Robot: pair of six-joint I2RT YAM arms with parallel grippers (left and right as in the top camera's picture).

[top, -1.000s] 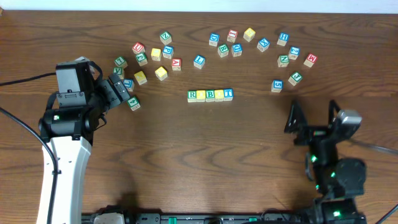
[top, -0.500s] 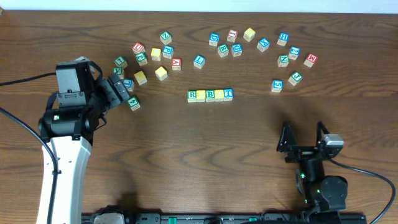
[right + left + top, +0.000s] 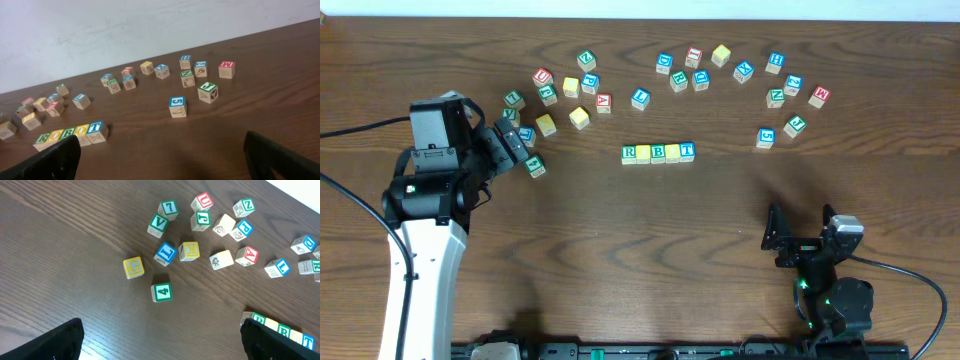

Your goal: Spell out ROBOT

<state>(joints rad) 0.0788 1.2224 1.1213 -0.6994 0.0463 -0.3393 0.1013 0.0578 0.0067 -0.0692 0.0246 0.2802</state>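
The ROBOT row (image 3: 658,153) lies mid-table: green R (image 3: 629,153), yellow cube (image 3: 643,153), green B (image 3: 658,153), yellow cube (image 3: 672,152), blue T (image 3: 687,151), all touching. My left gripper (image 3: 516,143) hangs open at the left among loose cubes, well away from the row. My right gripper (image 3: 798,232) is open near the front right, nothing between its fingers. The right wrist view shows the row (image 3: 70,134) at lower left, its R end partly behind a finger (image 3: 47,160). In the left wrist view the row (image 3: 285,330) peeks out at the lower right.
Several loose lettered cubes form an arc across the back of the table (image 3: 620,250). A blue 5 cube (image 3: 765,137) is the closest to the right gripper. A green 4 cube (image 3: 162,291) and a yellow G cube (image 3: 133,267) lie under the left gripper.
The right arm has drawn back toward the front edge, its gripper staying open. The left arm and all the cubes are where they were.
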